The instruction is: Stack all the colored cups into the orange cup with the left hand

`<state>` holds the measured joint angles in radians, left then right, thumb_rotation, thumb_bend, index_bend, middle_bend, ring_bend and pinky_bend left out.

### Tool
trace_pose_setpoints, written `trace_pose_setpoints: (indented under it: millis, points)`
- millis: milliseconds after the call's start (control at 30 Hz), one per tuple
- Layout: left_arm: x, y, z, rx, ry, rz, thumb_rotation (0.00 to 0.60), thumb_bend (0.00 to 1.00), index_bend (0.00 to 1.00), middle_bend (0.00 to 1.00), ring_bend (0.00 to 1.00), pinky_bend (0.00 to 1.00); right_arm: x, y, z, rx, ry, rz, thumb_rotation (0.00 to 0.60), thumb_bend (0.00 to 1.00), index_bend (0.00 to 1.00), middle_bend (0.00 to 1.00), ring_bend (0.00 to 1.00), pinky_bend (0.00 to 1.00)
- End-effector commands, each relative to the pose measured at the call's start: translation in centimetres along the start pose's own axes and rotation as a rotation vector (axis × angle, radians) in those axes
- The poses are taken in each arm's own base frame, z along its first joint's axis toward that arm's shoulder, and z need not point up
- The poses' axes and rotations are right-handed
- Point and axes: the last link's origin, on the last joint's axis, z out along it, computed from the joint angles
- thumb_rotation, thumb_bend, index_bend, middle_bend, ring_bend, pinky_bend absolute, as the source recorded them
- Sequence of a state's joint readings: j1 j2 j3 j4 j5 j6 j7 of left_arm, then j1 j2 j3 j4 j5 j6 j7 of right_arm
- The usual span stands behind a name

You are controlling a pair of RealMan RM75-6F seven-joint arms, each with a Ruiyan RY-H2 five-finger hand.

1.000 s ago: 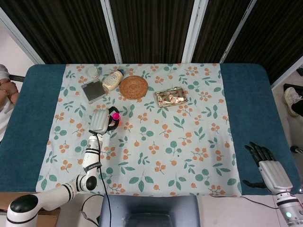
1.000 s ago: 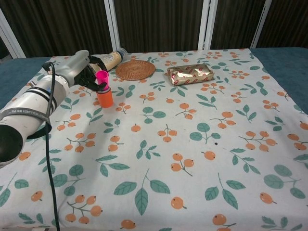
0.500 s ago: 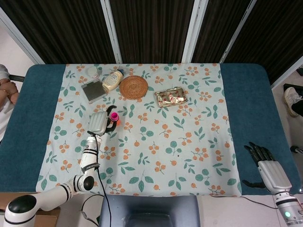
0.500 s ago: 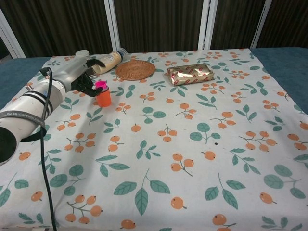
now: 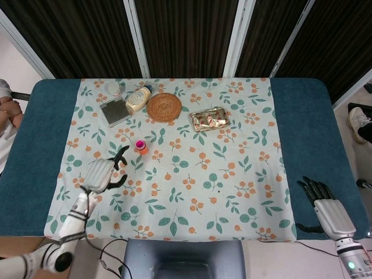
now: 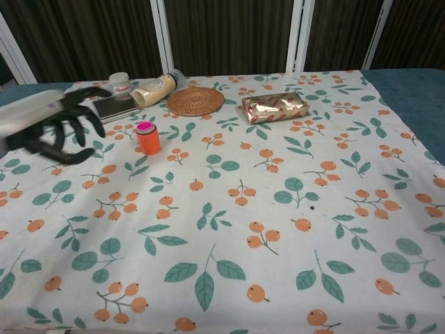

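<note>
**A:** Item one, the left hand [image 5: 103,174]. State?

**B:** Fingers spread, nothing in them. It hangs over the cloth near the robot's side of the table; in the chest view it [image 6: 52,130] is motion-blurred, so the exact finger pose is uncertain.

**A:** Item two, the orange cup [image 6: 147,141]. Location?

**B:** Ahead of the left hand and toward the robot's right, apart from it, not touching. Upright, long axis vertical, mouth up. A pink cup [image 5: 140,143] sits nested in its top, only the rim showing.

**A:** Nearer hand?

**B:** The left, by far. The right hand [image 5: 325,207] hovers off the cloth's near right corner, fingers apart and empty, well away from the cup.

**A:** Other coloured cups loose near either hand?

**B:** None visible. Judgement: the stack looks finished, and any further approach would run forward and rightward from the left hand, down onto the open mouth.
</note>
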<state>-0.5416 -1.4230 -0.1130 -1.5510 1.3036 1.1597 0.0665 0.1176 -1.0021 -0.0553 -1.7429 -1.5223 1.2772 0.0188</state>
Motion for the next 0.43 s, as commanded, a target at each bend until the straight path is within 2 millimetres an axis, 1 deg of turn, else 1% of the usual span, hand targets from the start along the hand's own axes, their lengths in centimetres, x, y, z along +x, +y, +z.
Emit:
trace_pose_setpoints:
  millis: [33, 100, 133, 167, 233, 300, 433]
  points:
    - [2.5, -4.6, -15.7, 0.035, -0.036, 0.098, 0.600, 0.39, 0.00, 0.00, 0.00, 0.14, -0.4, -0.4, -0.1, 0.011, -0.010, -0.014, 0.600, 0.19, 0.00, 0.00, 0.00, 0.00]
    - [2.3, -6.1, -18.2, 0.070, -0.009, 0.105, 0.600, 0.39, 0.00, 0.00, 0.00, 0.12, -0.6, -0.6, -0.2, 0.017, -0.008, -0.020, 0.600, 0.19, 0.00, 0.00, 0.00, 0.00]
    - [2.3, -6.6, -18.7, 0.064, -0.029, 0.145, 0.600, 0.39, 0.00, 0.00, 0.00, 0.11, -0.6, -0.7, -0.2, 0.020, -0.007, -0.024, 0.600, 0.19, 0.00, 0.00, 0.00, 0.00]
    - [2.5, -6.8, -19.0, 0.053, -0.036, 0.158, 0.600, 0.39, 0.00, 0.00, 0.00, 0.10, -0.7, -0.8, -0.2, 0.022, -0.008, -0.027, 0.600, 0.19, 0.00, 0.00, 0.00, 0.00]
    - [3.2, -7.2, -19.0, 0.082, 0.020, 0.122, 0.600, 0.39, 0.00, 0.00, 0.00, 0.08, -0.9, -1.0, -0.3, 0.028, -0.013, -0.027, 0.600, 0.19, 0.00, 0.00, 0.00, 0.00]
    - [3.6, -7.5, -18.9, 0.092, 0.075, 0.152, 0.600, 0.39, 0.00, 0.00, 0.00, 0.08, -1.0, -1.2, -0.3, 0.034, -0.015, -0.034, 0.600, 0.19, 0.00, 0.00, 0.00, 0.00]
    - [3.5, -7.5, -19.0, 0.091, 0.094, 0.176, 0.600, 0.39, 0.00, 0.00, 0.00, 0.06, -1.1, -1.2, -0.3, 0.034, -0.015, -0.038, 0.600, 0.19, 0.00, 0.00, 0.00, 0.00]
